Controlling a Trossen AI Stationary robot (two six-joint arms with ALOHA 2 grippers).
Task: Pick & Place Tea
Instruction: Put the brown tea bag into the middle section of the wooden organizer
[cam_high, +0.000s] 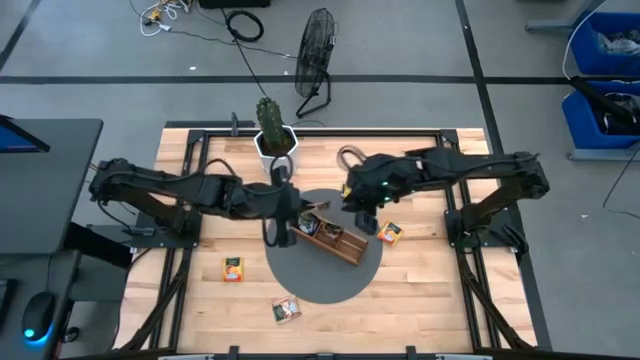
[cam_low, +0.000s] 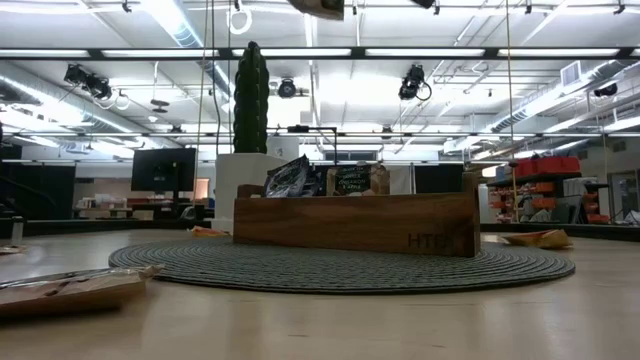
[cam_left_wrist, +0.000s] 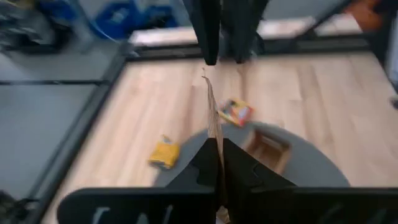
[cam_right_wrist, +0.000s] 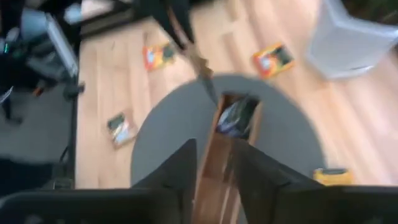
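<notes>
From above, small square tea packets lie on the wooden worktop (cam_high: 420, 300): an orange packet (cam_high: 233, 269) left of the round grey mat (cam_high: 310, 285), a pale packet (cam_high: 287, 310) below it, another orange packet (cam_high: 389, 233) right of the wooden tray (cam_high: 338, 240). At table height, dark packets (cam_low: 292, 178) stand in the tray. Past the left wrist, the left pincer (cam_left_wrist: 218, 167) is clamped on a thin beige packet (cam_left_wrist: 212, 115), seen edge-on. Past the right wrist, the right pincer (cam_right_wrist: 214, 163) stands apart above the tray.
</notes>
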